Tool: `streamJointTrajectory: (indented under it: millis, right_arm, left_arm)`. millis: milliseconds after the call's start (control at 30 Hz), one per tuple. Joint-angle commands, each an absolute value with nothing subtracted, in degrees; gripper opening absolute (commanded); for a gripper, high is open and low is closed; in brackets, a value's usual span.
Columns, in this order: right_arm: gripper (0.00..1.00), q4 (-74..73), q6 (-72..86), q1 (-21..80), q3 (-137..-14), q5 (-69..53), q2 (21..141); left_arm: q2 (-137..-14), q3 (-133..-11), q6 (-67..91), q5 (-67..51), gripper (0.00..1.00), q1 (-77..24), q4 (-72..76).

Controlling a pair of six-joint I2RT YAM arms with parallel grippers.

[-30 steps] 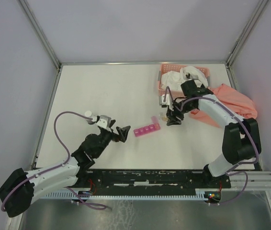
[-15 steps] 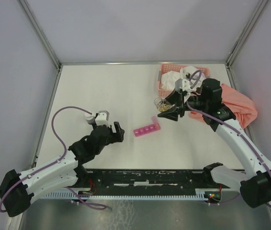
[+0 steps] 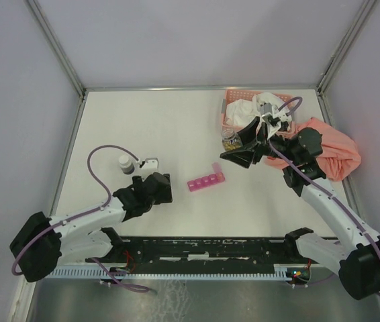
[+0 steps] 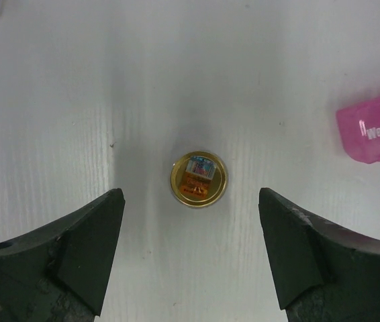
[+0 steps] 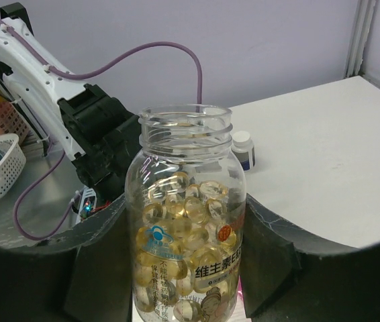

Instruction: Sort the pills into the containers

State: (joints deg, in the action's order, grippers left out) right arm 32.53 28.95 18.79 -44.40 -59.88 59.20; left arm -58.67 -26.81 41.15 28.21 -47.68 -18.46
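Observation:
The containers are a slim pink pill organizer (image 3: 207, 180) lying mid-table; its "Wed." end (image 4: 374, 126) shows at the right of the left wrist view. The pills (image 5: 176, 201) are yellow softgels inside a clear, uncapped bottle (image 5: 186, 221). My right gripper (image 3: 241, 151) is shut on that bottle (image 3: 229, 141) and holds it upright above the table, behind the organizer. My left gripper (image 4: 190, 216) hangs open over a round gold lid (image 4: 199, 180) that lies flat on the table, with neither finger touching it. In the top view that lid is hidden under the left gripper (image 3: 158, 187).
A small dark bottle with a white cap (image 3: 126, 163) stands just left of the left gripper and also shows in the right wrist view (image 5: 244, 149). A salmon lattice basket (image 3: 227, 114) with white items sits at the back right, beside an orange cloth (image 3: 334, 144).
The right arm has lifted the pill bottle up and back from beside the organizer. The left gripper has drawn back left from the organizer, its jaws slightly narrower, uncovering the white-capped bottle.

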Motion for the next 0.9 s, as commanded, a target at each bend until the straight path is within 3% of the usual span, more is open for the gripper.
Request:
streamJointTrajectory:
  millis: [0,233,533,867]
  right_arm:
    - [0.15,33.5,27.7,18.6,-45.4,-59.6,59.9]
    - [0.15,33.0,27.2,18.6,-45.5,-60.3,60.6]
    - [0.15,32.4,27.0,18.6,-45.6,-60.5,60.7]
    - [0.15,32.0,26.9,18.6,-45.9,-60.7,61.2]
  left_arm:
    - [-65.3,-31.9,44.5,32.4,0.85,-47.5,-21.2]
    - [-70.2,-32.9,43.8,30.1,0.71,-47.4,-18.9]
    - [-76.4,-34.8,42.3,28.3,0.68,-47.5,-16.6]
    - [-79.6,-36.4,41.8,29.3,0.57,-47.5,-18.3]
